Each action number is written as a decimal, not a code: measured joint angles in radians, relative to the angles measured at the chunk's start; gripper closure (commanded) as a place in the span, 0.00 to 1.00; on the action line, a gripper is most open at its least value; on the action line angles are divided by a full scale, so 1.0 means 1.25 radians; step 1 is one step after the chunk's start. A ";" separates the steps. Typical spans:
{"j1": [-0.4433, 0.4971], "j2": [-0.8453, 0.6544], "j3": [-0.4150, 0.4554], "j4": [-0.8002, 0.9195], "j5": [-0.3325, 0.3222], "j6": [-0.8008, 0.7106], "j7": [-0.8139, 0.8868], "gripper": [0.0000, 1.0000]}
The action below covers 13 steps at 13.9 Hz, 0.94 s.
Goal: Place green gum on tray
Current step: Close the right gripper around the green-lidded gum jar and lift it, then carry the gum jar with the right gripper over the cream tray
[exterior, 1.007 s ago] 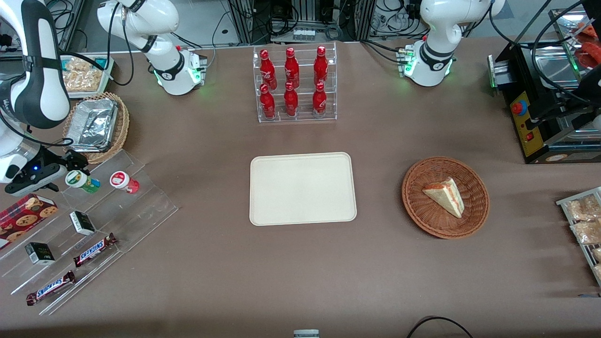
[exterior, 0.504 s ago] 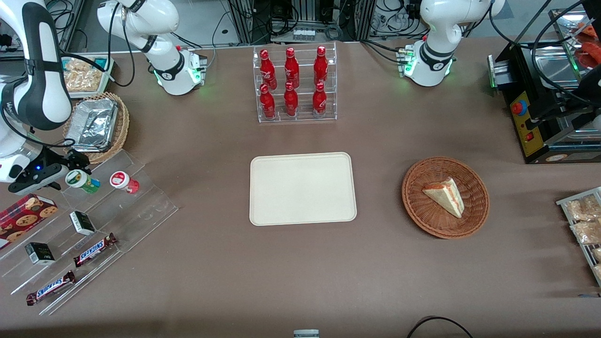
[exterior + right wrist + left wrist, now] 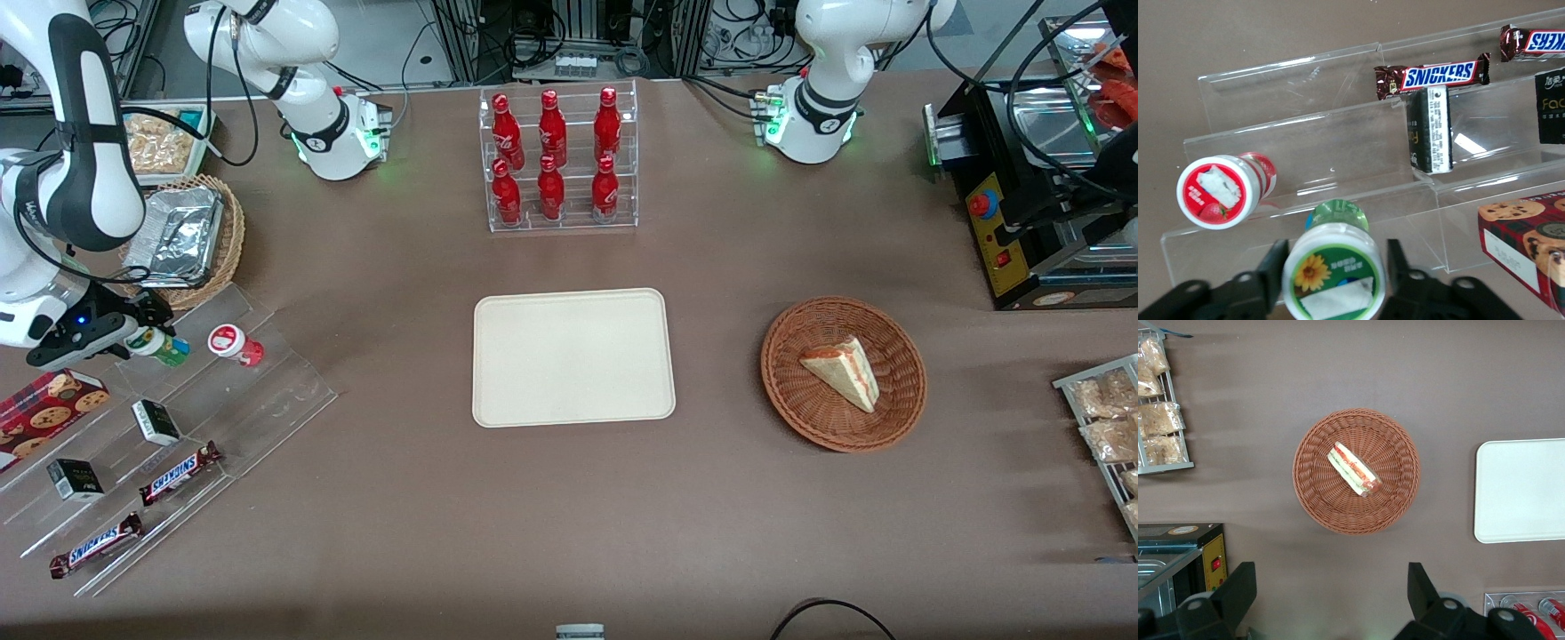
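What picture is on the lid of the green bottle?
A yellow sunflower on green, seen best in the right wrist view, on the green gum between the fingers of the gripper.

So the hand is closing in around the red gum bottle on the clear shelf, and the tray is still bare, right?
Not quite: the bottle between the fingers of the hand is the green gum, not the red one, which stands beside it. The right wrist view shows this. The rest holds: it sits on the clear shelf, and the tray is bare.
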 measured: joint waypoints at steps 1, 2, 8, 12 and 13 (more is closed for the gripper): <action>0.000 0.000 0.000 0.002 0.004 0.000 0.000 1.00; 0.000 0.000 0.000 0.006 0.010 -0.005 0.000 1.00; 0.020 -0.009 0.006 0.172 0.014 -0.227 0.001 1.00; 0.093 -0.031 0.016 0.308 0.016 -0.405 0.093 1.00; 0.112 -0.035 0.027 0.335 0.016 -0.445 0.138 1.00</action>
